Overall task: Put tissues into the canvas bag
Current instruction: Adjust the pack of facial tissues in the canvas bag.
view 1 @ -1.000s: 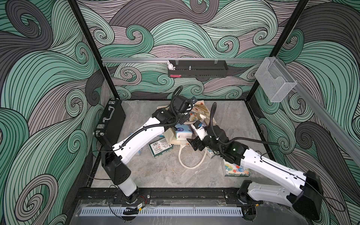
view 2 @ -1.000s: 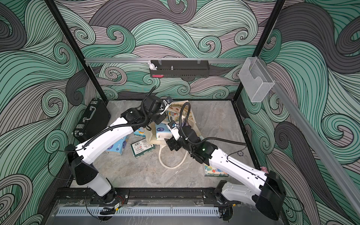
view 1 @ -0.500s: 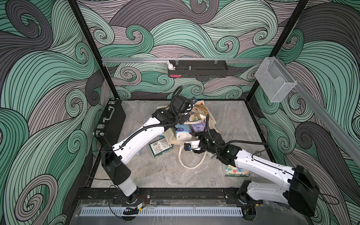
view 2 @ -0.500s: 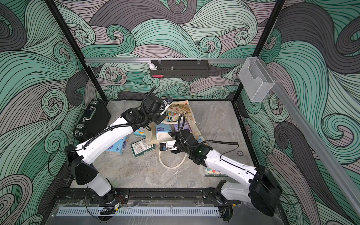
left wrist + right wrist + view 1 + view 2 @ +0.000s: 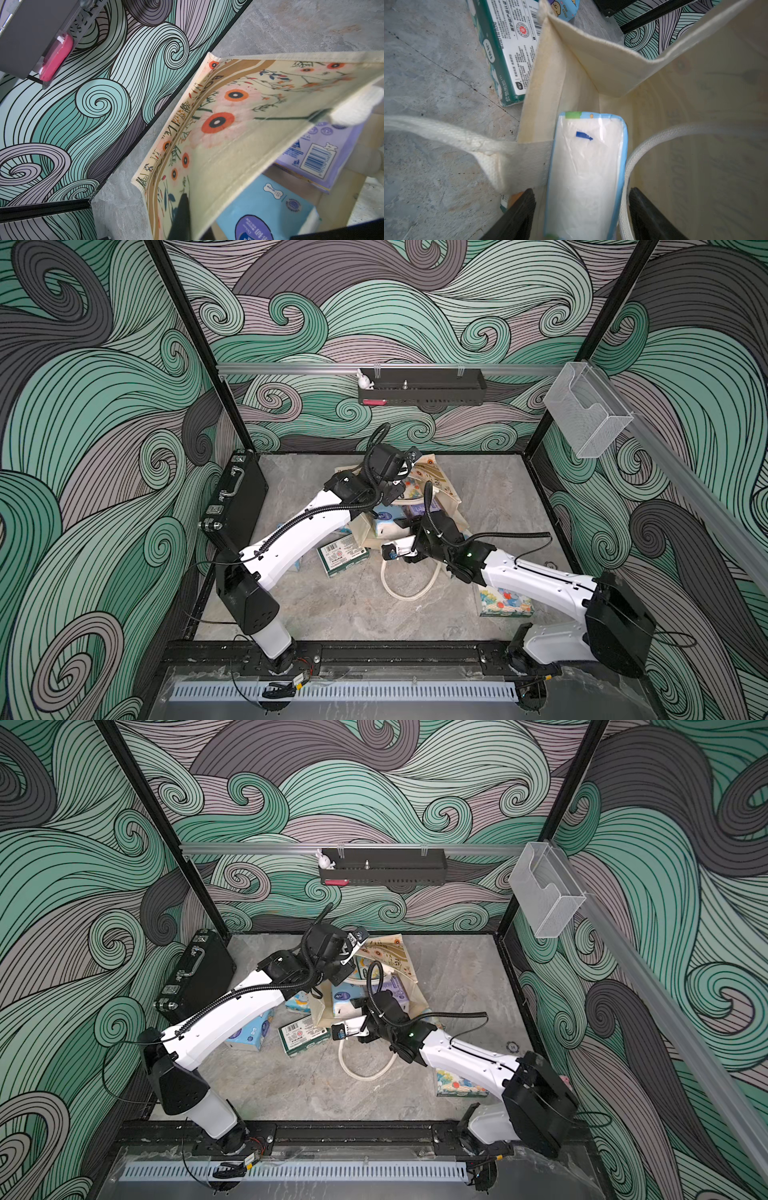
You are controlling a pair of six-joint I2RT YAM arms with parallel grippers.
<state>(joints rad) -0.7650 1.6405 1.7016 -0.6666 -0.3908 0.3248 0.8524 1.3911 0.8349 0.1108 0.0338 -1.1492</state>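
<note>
The canvas bag lies on its side with its mouth toward the front. My left gripper is shut on the bag's upper rim and holds it up. Inside lie a purple tissue pack and a light blue one. My right gripper is open at the bag's mouth. A white-and-blue tissue pack sits between its fingers, with a gap on each side. A dark green pack lies on the table left of the bag. A cartoon-printed pack lies under my right arm.
A black briefcase leans against the left wall. The bag's handle loop trails on the table in front of the mouth, and its other handle runs beside my right finger. More light blue packs lie under my left arm.
My right arm has swung down and left, bringing its gripper low at the bag's mouth. The left arm still holds the rim in the same place.
</note>
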